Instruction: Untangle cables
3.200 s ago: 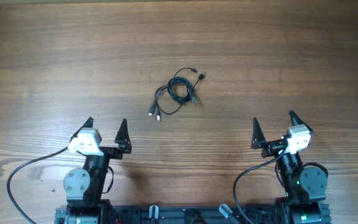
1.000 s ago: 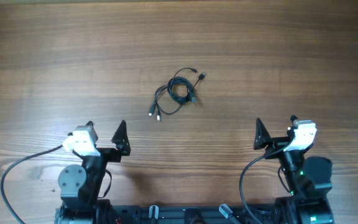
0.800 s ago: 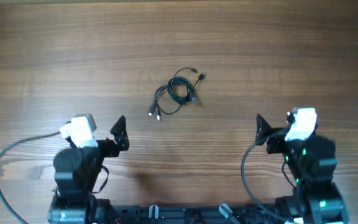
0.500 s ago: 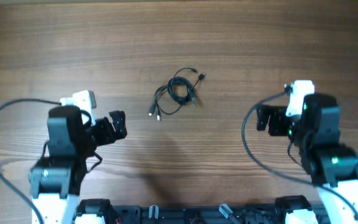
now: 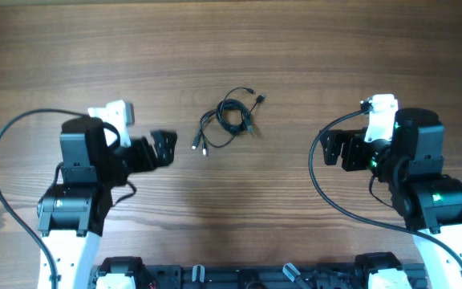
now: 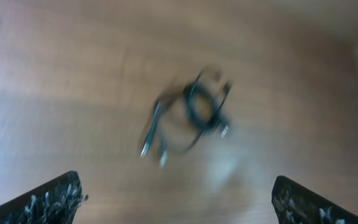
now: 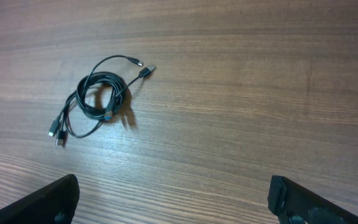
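Nearest you, left gripper and right gripper hung spread wide, holding nothing. Beyond, between them, cables lay bunched on table, untouched. Judged light, limp, slippery. You could pinch by plug ends, not knot.

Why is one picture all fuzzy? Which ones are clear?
Left wrist view: smeared all over, the cables only a fuzzy dark squiggle; right wrist view: sharp, the table showing clear wood grain, the plug ends crisp, a soft shadow beside the loops; overhead view: sharp and evenly lit, no glare.
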{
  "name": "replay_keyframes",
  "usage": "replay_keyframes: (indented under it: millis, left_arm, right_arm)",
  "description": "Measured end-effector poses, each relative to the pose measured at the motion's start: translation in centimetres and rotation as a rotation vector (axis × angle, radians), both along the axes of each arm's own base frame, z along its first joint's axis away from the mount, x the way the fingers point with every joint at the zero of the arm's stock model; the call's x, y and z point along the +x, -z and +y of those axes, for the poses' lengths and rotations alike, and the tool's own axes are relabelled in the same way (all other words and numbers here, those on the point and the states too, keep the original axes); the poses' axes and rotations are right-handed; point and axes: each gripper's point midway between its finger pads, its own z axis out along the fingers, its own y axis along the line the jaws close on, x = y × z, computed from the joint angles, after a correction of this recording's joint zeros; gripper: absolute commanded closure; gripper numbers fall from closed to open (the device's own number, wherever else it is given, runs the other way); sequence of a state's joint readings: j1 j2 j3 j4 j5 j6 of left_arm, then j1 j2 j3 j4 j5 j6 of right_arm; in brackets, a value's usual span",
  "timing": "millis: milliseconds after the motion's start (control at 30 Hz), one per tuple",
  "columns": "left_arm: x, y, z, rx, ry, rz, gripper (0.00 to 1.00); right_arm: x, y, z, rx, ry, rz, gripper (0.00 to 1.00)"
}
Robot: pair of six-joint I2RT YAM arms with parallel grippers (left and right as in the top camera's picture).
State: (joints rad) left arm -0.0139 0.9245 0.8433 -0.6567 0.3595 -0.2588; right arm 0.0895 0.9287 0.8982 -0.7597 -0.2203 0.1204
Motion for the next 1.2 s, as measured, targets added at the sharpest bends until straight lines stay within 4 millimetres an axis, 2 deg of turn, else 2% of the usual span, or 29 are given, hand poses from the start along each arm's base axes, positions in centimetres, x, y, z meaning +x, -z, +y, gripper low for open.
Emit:
replay_keyframes:
  millis: [100, 300, 333, 467, 600, 667, 1200]
  left_arm:
    - [1.8, -0.8, -0.8, -0.043, -0.005, -0.04, 0.0]
    - [4.9, 1.9, -3.8, 0.02, 0.017, 0.095, 0.0]
    - [6.0, 2.1, -4.8, 0.042, 0.032, 0.103, 0.0]
    - [8.3, 3.7, -7.9, 0.103, 0.073, 0.109, 0.0]
    - [7.9, 6.6, -9.8, 0.162, 0.108, 0.171, 0.0]
    - [7.6, 7.4, -10.5, 0.184, 0.12, 0.185, 0.0]
    - [7.3, 7.7, -10.9, 0.184, 0.095, 0.201, 0.0]
  right_arm:
    - [0.0, 0.0, 0.0, 0.0, 0.0, -0.001, 0.0]
    - [0.0, 0.0, 0.0, 0.0, 0.0, 0.001, 0.0]
    - [0.0, 0.0, 0.0, 0.0, 0.0, 0.001, 0.0]
    - [0.0, 0.1, 0.0, -0.001, 0.0, 0.005, 0.0]
    - [0.0, 0.1, 0.0, -0.001, 0.0, 0.005, 0.0]
    - [0.0, 0.1, 0.0, -0.001, 0.0, 0.005, 0.0]
    - [0.0, 0.1, 0.0, -0.001, 0.0, 0.005, 0.0]
